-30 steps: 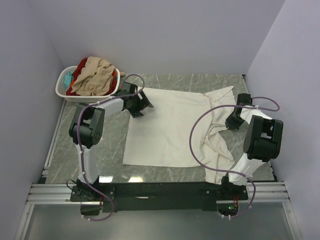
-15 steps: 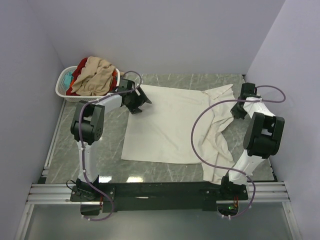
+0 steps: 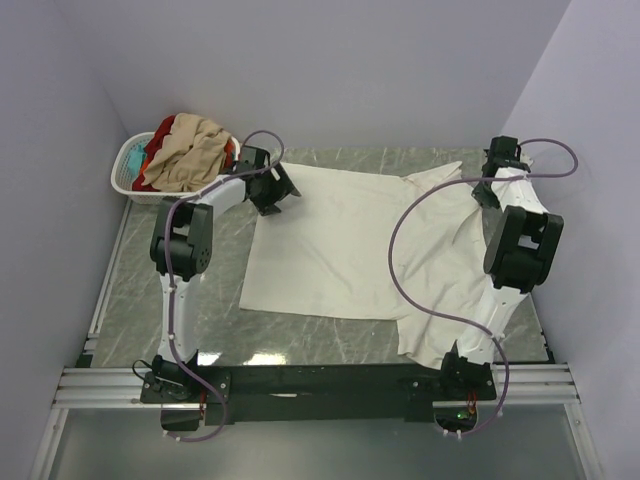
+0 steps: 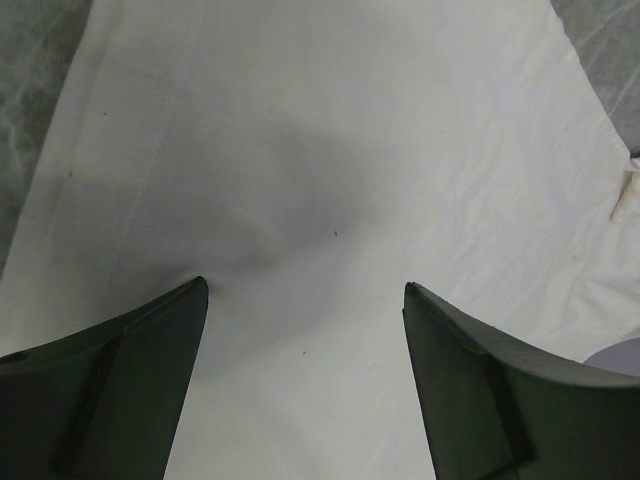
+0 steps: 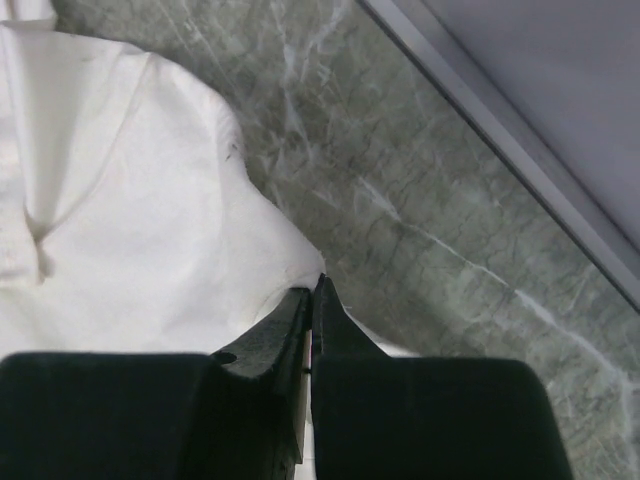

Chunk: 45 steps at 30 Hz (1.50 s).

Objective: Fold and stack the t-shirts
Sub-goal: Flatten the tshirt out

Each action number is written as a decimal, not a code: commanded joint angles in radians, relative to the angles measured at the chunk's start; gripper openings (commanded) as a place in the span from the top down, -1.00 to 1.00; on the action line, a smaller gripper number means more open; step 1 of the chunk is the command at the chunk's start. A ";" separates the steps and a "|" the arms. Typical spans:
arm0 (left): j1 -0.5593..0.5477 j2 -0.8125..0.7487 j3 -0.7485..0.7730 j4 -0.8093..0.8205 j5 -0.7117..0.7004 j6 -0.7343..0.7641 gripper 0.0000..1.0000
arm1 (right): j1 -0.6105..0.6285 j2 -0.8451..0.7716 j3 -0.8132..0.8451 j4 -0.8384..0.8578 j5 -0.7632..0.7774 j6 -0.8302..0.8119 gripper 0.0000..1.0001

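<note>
A large cream-white t-shirt (image 3: 340,240) lies spread on the marble table, its right part still rumpled. My left gripper (image 3: 274,190) is at the shirt's far left corner. In the left wrist view it (image 4: 303,285) is open, with both fingers resting down on the flat cream cloth (image 4: 330,170). My right gripper (image 3: 487,192) is at the shirt's far right edge. In the right wrist view it (image 5: 315,285) is shut on the edge of the cream shirt (image 5: 130,220). Tan (image 3: 188,155), red (image 3: 161,134) and teal (image 3: 133,156) shirts are piled in the basket.
A white slotted laundry basket (image 3: 125,182) stands in the far left corner. Grey walls close in the table on the left, back and right. The table's raised far right border (image 5: 500,130) runs close to my right gripper. Purple cables loop over both arms.
Both grippers moved toward the far side. The right one pulled the shirt's right part outward and away, so the cloth lies flatter and wider. The left one stayed open.
</note>
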 commanded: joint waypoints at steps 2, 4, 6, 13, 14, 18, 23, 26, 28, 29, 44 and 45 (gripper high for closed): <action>0.009 0.045 0.078 -0.063 -0.076 0.065 -0.72 | -0.008 0.022 0.103 -0.033 0.075 -0.040 1.00; 0.009 0.042 0.090 -0.061 -0.076 0.075 -0.72 | -0.006 0.030 0.132 -0.044 0.076 -0.049 0.96; 0.008 0.031 0.107 -0.058 -0.073 0.080 -0.72 | -0.008 0.022 0.144 -0.051 0.070 -0.057 0.70; -0.009 -0.042 0.122 -0.060 -0.099 0.086 -0.72 | -0.006 -0.082 0.079 -0.073 0.018 -0.055 -0.15; -0.017 -0.070 0.115 -0.058 -0.102 0.086 -0.72 | -0.006 -0.125 0.057 -0.068 0.006 -0.054 -0.17; -0.045 -0.133 0.058 -0.048 -0.126 0.086 -0.72 | 0.001 -0.240 -0.108 -0.033 -0.098 -0.040 -0.19; -0.078 -0.174 -0.043 -0.032 -0.097 0.059 -0.72 | 0.021 -0.321 -0.268 -0.014 -0.273 0.003 -0.19; -0.086 -0.197 -0.125 0.011 -0.080 0.034 -0.72 | 0.041 -0.325 -0.346 0.012 -0.350 0.023 -0.18; -0.088 -0.196 -0.151 0.015 -0.074 0.032 -0.72 | 0.054 -0.315 -0.370 0.012 -0.364 0.025 -0.18; -0.088 -0.194 -0.154 0.009 -0.073 0.032 -0.72 | 0.060 -0.300 -0.373 0.010 -0.367 0.026 -0.18; -0.054 -0.018 -0.002 -0.118 -0.094 0.065 -0.73 | 0.063 -0.064 -0.285 -0.011 -0.373 0.037 -0.15; -0.048 -0.009 0.013 -0.118 -0.088 0.063 -0.73 | 0.061 -0.052 -0.272 -0.022 -0.372 0.040 -0.15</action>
